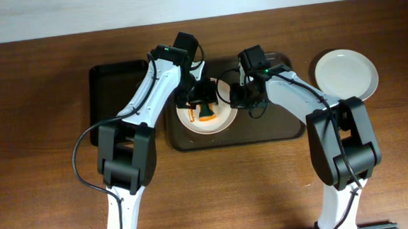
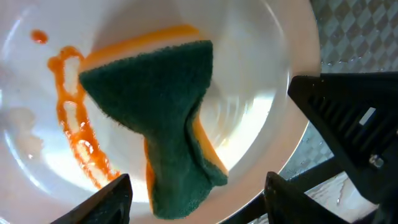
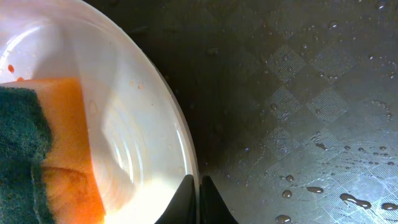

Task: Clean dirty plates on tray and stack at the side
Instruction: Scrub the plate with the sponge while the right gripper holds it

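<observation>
A white plate (image 1: pixel 222 120) streaked with orange sauce (image 2: pixel 74 137) sits on the dark brown tray (image 1: pixel 262 136). A green and orange sponge (image 2: pixel 168 124) lies loose in the plate (image 2: pixel 249 68). My left gripper (image 2: pixel 199 199) hovers over it, open, with the sponge's lower end between the spread fingers (image 2: pixel 106 202) and touching neither. My right gripper (image 3: pixel 198 199) is shut on the plate's right rim (image 3: pixel 180 130), one finger on each side. A clean white plate (image 1: pixel 345 74) rests on the table to the right of the tray.
A smaller black tray (image 1: pixel 114 91) lies left of the brown one, under my left arm. The brown tray's floor (image 3: pixel 298 93) is wet with water drops. In the left wrist view my right gripper's black body (image 2: pixel 354 137) stands close beside the plate.
</observation>
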Tool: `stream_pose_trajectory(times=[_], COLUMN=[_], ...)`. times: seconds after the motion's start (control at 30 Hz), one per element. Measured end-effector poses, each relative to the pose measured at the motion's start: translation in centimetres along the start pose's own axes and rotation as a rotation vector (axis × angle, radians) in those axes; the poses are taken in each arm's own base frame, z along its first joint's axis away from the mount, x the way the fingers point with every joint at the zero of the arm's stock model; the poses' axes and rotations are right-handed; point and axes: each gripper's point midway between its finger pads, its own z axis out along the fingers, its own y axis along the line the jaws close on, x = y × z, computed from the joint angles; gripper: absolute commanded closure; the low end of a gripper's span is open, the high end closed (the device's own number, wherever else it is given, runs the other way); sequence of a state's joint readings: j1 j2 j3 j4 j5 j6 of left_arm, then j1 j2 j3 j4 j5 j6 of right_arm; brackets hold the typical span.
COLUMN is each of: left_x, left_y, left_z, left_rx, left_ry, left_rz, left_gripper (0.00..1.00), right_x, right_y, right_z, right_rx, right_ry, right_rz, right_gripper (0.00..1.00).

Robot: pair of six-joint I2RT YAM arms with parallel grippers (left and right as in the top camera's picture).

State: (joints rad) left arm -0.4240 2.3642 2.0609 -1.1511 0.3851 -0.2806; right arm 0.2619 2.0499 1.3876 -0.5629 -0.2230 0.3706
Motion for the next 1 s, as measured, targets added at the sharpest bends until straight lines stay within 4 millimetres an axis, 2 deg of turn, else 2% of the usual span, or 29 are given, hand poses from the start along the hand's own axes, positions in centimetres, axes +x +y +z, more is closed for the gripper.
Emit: stream_pose_trajectory(times=[0.1, 0.17, 0.3, 0.43, 0.47, 0.57, 0.6, 0.67, 0.7, 0.73, 0.9, 1.0], left_x=[0.0, -0.3, -0.7, -0.9, -0.9, -0.4, -0.4, -0.4, -0.4, -0.4, -0.1, -0.9], left_y=[0.9, 1.8, 0.5, 0.6, 0.7, 1.3, 1.3, 1.3, 1.3, 1.3, 0.1, -0.4], left_z=[-0.7, -0.4, 0.8, 0.9, 1.0, 1.8, 1.9, 1.9, 1.9, 1.9, 2.6, 2.8], left_rx=[-0.012, -0.088, -0.125, -0.126, -0.129, -0.137, -0.137, -0.138, -0.137, -0.138, -0.146, -0.136], left_ry=[0.005, -0.017, -0.056, -0.064, -0.067, -0.052, -0.052, -0.051, -0.05, -0.05, -0.058, -0.089], left_rz=[0.003, 0.013, 0.044, 0.036, 0.037, 0.024, 0.024, 0.023, 0.02, 0.021, 0.054, 0.068], left_gripper=[0.45, 0.46, 0.54, 0.56, 0.71, 0.72, 0.81, 0.86, 0.97, 0.99, 1.0, 1.0], right_x=[-0.2, -0.2, -0.2, -0.2, -0.2, -0.2, -0.2, -0.2, -0.2, -0.2, -0.2, -0.5], right_y=[0.1, 0.1, 0.1, 0.1, 0.1, 0.1, 0.1, 0.1, 0.1, 0.0, -0.4, -0.8], right_z=[0.0, 0.0, 0.0, 0.0, 0.0, 0.0, 0.0, 0.0, 0.0, 0.0, 0.0, 0.0], right_rx=[-0.002, -0.003, -0.003, -0.003, -0.002, -0.003, -0.002, -0.002, -0.002, -0.002, 0.021, 0.033], right_ry=[-0.006, -0.006, -0.006, -0.007, -0.006, -0.006, -0.006, -0.006, -0.007, -0.007, -0.011, -0.021], right_rz=[-0.002, -0.002, -0.002, -0.002, -0.002, -0.002, -0.002, -0.002, -0.002, -0.002, 0.0, 0.009], right_gripper=[0.96, 0.96, 0.96, 0.96, 0.96, 0.96, 0.96, 0.96, 0.96, 0.96, 0.96, 0.96])
